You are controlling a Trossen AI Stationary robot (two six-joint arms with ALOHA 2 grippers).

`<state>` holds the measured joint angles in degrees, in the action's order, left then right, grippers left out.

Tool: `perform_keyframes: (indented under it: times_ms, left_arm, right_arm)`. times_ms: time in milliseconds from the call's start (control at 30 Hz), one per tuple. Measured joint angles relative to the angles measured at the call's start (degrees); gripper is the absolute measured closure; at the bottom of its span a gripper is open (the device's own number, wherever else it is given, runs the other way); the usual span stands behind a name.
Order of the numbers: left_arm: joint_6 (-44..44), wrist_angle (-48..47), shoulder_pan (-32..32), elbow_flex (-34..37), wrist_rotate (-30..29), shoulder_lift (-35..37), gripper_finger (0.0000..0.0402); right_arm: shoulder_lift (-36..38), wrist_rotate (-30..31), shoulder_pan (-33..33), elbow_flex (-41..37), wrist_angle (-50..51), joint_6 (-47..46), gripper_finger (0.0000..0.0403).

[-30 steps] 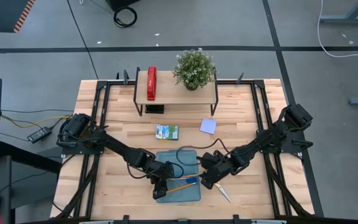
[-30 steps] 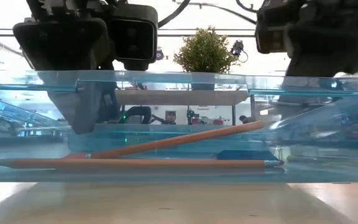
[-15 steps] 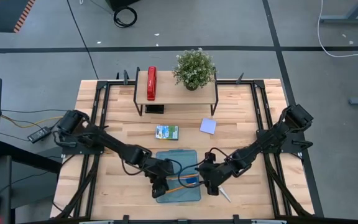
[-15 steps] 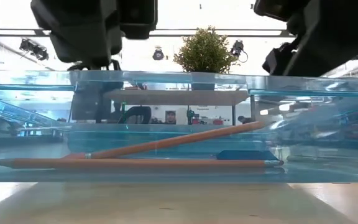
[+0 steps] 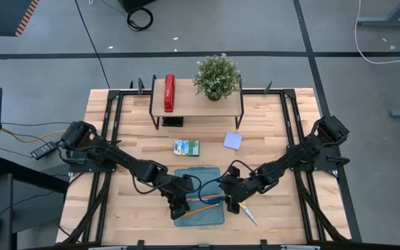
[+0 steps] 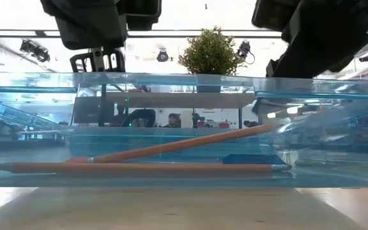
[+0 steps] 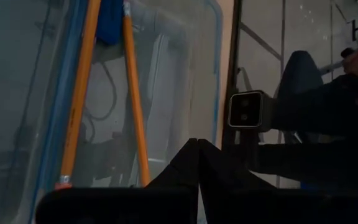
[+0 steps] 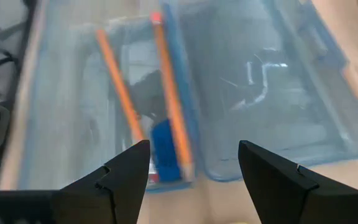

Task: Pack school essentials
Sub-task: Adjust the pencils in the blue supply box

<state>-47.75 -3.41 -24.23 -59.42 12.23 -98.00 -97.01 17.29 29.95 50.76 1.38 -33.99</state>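
translucent blue plastic nearest the front edge of the table (image 5: pixel 127 156): a hinged case (image 5: pixel 186 173), lying open and flat. holds two orange pencils (image 8: pixel 169 106) in one half, lying apart at a shallow angle, not touching, with a tiny blue eraser (image 8: pixel 163 146) touching their ends. nothing visible in the other half.

pencils: light, stiff, round, likely to roll on the smooth plastic; best pinched at mid-length, across the shaft. eraser: small, soft, probably grippy, easy to lose between wide fingers.

left gripper (image 7: pixel 197 142) above the near left part of the case, fingers pressed together, gripping nothing. right gripper (image 5: pixel 231 205) over the case's right rim, fingers spread wide, nothing between them.

just right of the case, on bare wood: a slim item (image 5: pixel 250 216), too small to name, probably next to be packed. thin and low against the table, so a hard pick; take hold near the middle, fingers straddling it.

farther back, well apart from the case: a green-blue printed packet (image 5: pixel 186 147), flat, likely light and a little slippery; best taken by an edge. beside it to the right, a lavender sticky-note pad (image 5: pixel 232 141), soft-edged, square, easy to pinch across two sides.

at the far end, a small wooden shelf (image 5: pixel 189 105) bearing a red stapler (image 5: pixel 169 93) and a potted plant (image 5: pixel 217 76); neither for packing.
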Motion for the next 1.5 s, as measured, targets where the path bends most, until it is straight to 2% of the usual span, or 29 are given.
perform_keyframes:
  times_ms: [233, 600, 767, 1067, 1233, 1333, 1500]
  left_arm:
    - [-0.07, -0.33, 0.30, -0.02, 0.00, 1.03, 0.0383]
    - [-0.84, -1.40, 0.33, 0.00, -0.78, 3.55, 0.0393]
    - [-0.93, -2.98, 0.33, -0.02, -1.42, 4.03, 0.0383]
    - [-0.71, -3.88, 0.33, 0.00, -1.46, 4.03, 0.0394]
    - [-0.67, -4.09, 0.33, 0.00, -1.46, 4.01, 0.0381]
    - [-0.69, -4.11, 0.33, 0.00, -1.49, 4.01, 0.0379]
    - [-0.71, -4.11, 0.33, 0.00, -1.47, 4.01, 0.0390]
  right_arm:
    - [-1.74, 1.56, 0.64, -0.07, 0.71, 2.50, 0.0150]
    - [-7.49, -2.38, -0.70, 3.74, 0.08, 4.29, 0.0160]
    - [-8.41, -3.47, -0.50, 5.01, 0.57, 4.45, 0.0200]
    - [-8.41, -3.38, -0.48, 5.86, 2.59, 6.17, 0.0296]
    - [-8.26, -3.42, -0.48, 5.95, 4.65, 6.77, 0.0343]
    - [-8.34, -3.57, -0.48, 5.91, 4.78, 7.35, 0.0358]
    - [-7.86, -3.68, -0.46, 6.08, 4.94, 7.76, 0.0359]
